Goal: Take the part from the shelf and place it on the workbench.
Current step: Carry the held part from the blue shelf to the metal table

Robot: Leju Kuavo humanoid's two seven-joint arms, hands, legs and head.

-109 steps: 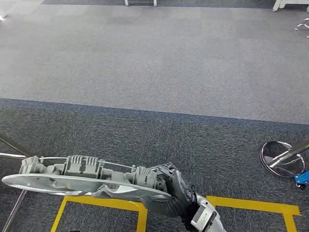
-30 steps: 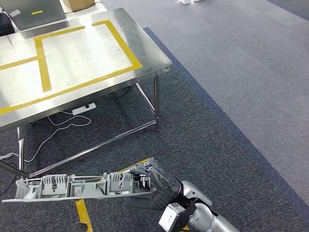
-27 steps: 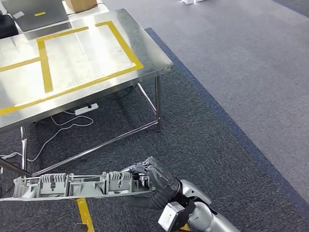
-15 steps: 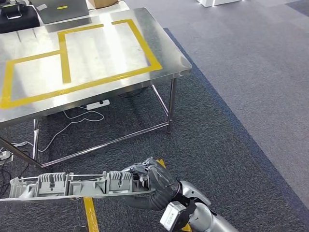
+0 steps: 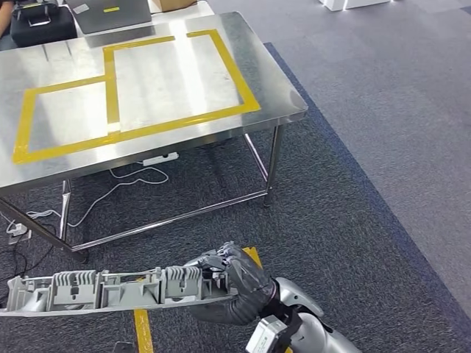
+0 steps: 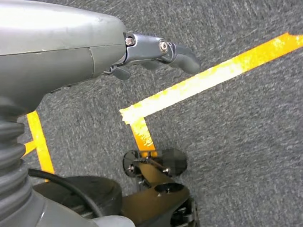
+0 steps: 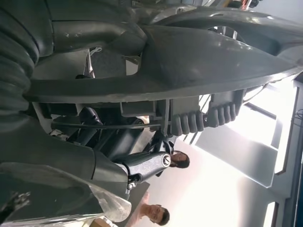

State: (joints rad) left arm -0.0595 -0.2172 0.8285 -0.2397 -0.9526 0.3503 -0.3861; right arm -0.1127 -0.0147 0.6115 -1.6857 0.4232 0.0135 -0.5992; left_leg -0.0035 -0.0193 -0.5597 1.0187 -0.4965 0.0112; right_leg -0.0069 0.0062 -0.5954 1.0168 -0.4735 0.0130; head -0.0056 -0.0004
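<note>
I hold the part [image 5: 111, 290], a long grey piece with ribs and little boxes along its top. My right robot hand [image 5: 236, 283] grips one end of it, with my dark fingers wrapped tight around it. The part lies almost flat in the air, low above the floor [image 5: 344, 220]. It sticks out sideways from my right robot hand, across to my left side. It is not on the surface [image 5: 139, 95] yet. The surface is ahead of the part and well apart from it.

The surface is a shiny metal table with thin metal legs. Yellow tape [image 5: 111, 95] makes boxes on its top. At the far edge of the surface sit a black bag [image 5: 41, 22] and a flat grey thing that I cannot name. Under the surface lie a white power strip [image 5: 160, 158] and some loose cables.

The floor under the part is dark grey carpet with yellow tape lines on it.

My left robot hand [image 6: 153, 52] hangs over the carpet. Its fingers are stretched out and it holds nothing.
</note>
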